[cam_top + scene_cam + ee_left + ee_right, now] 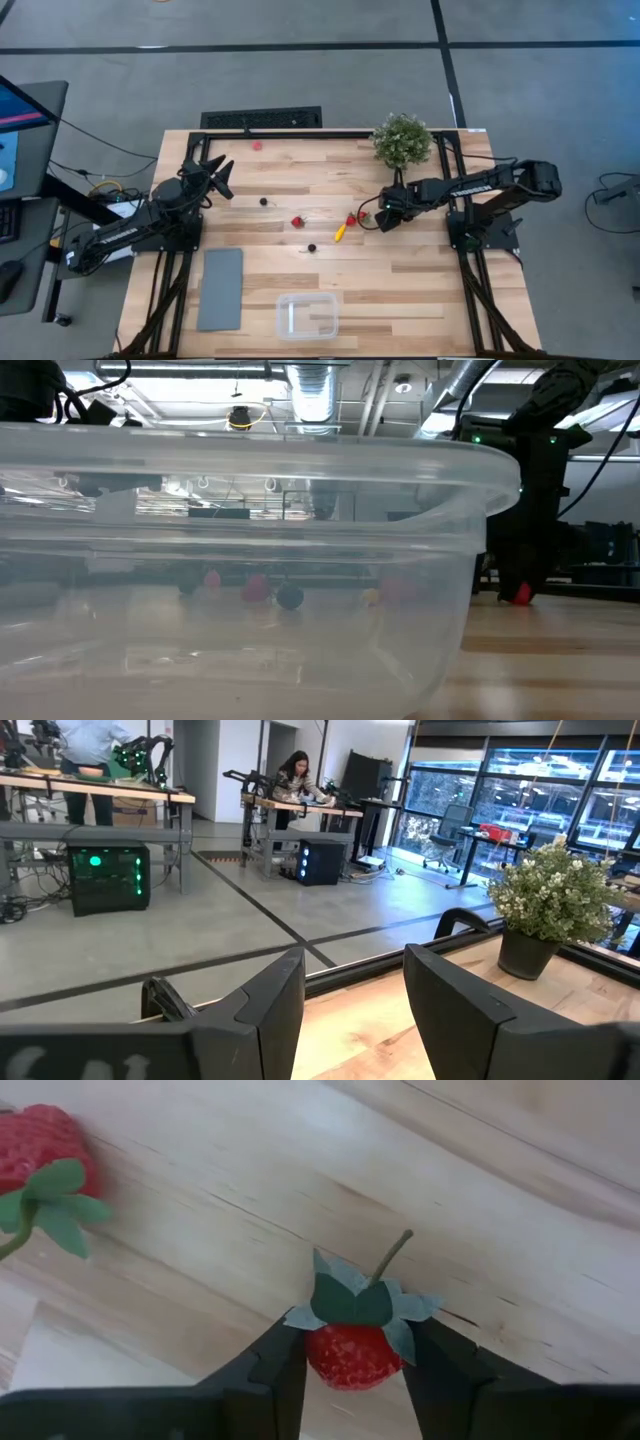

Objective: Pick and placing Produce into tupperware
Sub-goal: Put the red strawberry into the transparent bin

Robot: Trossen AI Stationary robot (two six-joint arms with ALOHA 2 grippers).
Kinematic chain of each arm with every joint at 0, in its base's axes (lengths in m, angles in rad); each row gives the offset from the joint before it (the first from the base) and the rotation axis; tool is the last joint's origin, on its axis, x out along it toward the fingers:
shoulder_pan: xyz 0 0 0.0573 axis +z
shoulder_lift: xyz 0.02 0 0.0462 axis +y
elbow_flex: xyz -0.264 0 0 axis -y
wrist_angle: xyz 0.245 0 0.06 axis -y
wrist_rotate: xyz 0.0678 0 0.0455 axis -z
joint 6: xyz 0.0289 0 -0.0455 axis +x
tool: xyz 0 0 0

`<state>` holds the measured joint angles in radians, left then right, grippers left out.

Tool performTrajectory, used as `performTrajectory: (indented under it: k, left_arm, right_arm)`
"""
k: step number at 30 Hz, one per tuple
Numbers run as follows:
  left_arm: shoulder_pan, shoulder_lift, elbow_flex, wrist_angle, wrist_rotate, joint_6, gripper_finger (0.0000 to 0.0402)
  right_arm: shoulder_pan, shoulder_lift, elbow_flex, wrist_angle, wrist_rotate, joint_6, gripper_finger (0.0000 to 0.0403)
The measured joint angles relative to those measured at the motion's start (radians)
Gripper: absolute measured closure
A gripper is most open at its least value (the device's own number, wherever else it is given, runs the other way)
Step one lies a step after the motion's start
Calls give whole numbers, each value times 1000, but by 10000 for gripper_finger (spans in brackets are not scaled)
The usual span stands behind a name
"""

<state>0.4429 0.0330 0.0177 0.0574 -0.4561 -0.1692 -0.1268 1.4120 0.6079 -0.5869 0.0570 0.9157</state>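
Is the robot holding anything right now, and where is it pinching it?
The right gripper pinches a toy strawberry by the sides of its red body, just under the green leaves. The left gripper holds nothing.

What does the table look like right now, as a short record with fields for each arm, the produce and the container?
right gripper: at table centre-right, fingers against both sides of a strawberry
left gripper: open, waiting at the table's left, holding nothing
loose produce: two more strawberries, yellow piece, two black berries
tupperware: near front edge, empty
other items: potted plant, grey slab
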Motion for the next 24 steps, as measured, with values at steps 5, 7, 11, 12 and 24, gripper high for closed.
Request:
performTrajectory:
  k: [5,7,11,12,24]
  left_arm:
    - [0,0,0,0,0,0,239]
    - [0,0,0,0,0,0,239]
    - [0,0,0,0,0,0,239]
    - [0,0,0,0,0,0,239]
    - [0,0,0,0,-2,0,239]
  right_arm:
    - [0,0,0,0,-1,1,240]
    - [0,0,0,0,-4,2,227]
    - [0,2,13,-6,-41,8,223]
    - [1,2,20,-7,-45,3,229]
    - [0,2,161,-21,-94,-56,245]
